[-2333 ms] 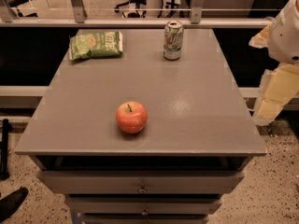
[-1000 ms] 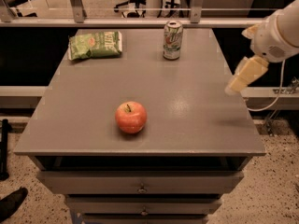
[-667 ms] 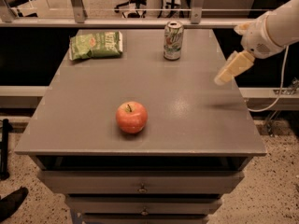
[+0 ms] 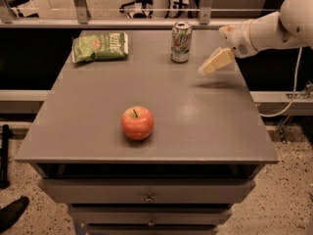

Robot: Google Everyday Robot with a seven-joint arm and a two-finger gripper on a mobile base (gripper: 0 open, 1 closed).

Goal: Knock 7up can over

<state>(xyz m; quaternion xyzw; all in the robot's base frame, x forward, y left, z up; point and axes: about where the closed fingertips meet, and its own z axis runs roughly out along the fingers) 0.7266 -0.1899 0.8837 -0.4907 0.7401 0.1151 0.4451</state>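
The 7up can (image 4: 181, 42), silver-white and green with a silver top, stands upright near the far edge of the grey table (image 4: 98, 131), right of centre. My gripper (image 4: 205, 70) reaches in from the right on a white arm and hovers just above the table. Its cream-coloured tip points down and left, a short way to the right of the can and slightly nearer to me. It does not touch the can.
A flat green crisp bag (image 4: 100, 46) lies at the far left of the table. A red apple (image 4: 137, 123) sits near the front, left of centre. A railing (image 4: 146, 16) runs behind the table. Drawers (image 4: 146, 197) are below the top.
My gripper has moved from beside the table's right edge down and leftward over the table, closing in on the can. The can, apple and bag have not moved.
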